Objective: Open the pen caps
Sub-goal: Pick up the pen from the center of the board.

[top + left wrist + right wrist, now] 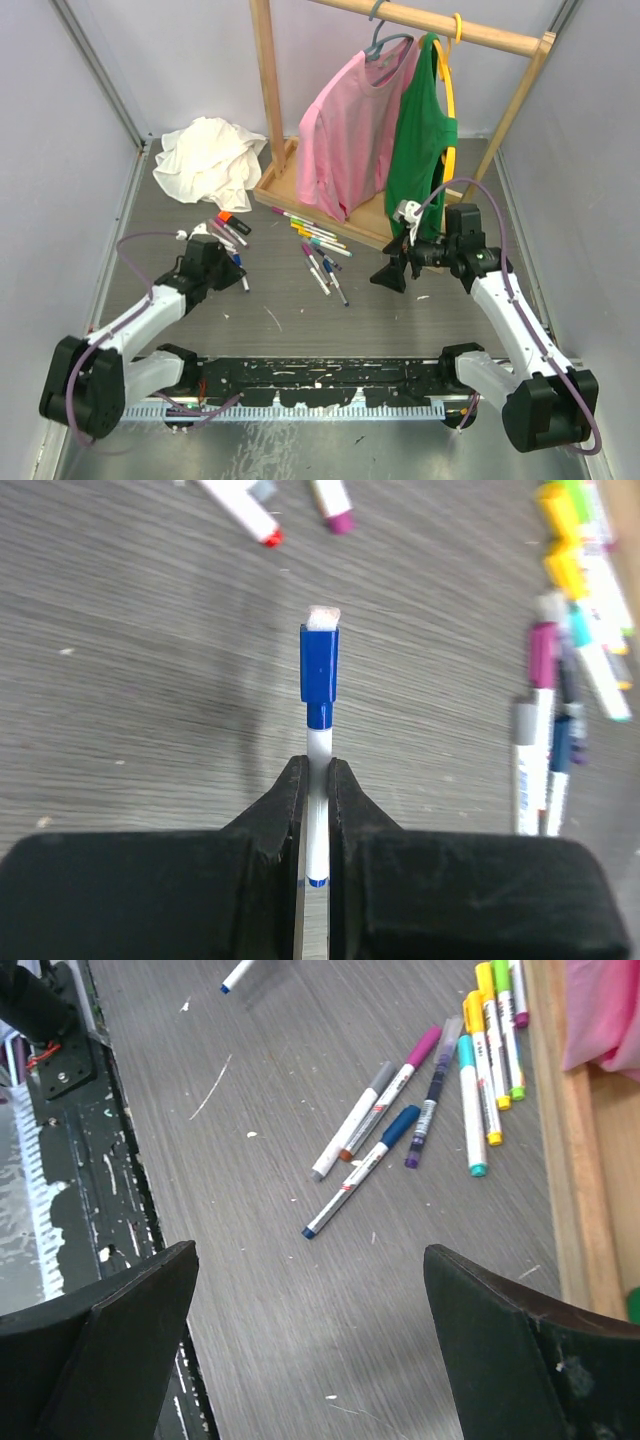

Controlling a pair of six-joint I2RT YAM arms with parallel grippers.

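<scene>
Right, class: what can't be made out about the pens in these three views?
Left wrist view: lower barrel of the blue pen, hidden inside the shut left pincer.
Right wrist view: green pen, cut off by the top edge.
Top view: pen lettering, too small.

Grey wood-grain table; pale walls; wooden rack, pink shirt, green shirt; crumpled white cloth.

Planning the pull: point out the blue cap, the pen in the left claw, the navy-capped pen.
blue cap (319, 665): left wrist view, cap's middle.
held pen (318, 748): left wrist view, white barrel.
navy-capped pen (357, 1176): right wrist view, mid-barrel.
</scene>
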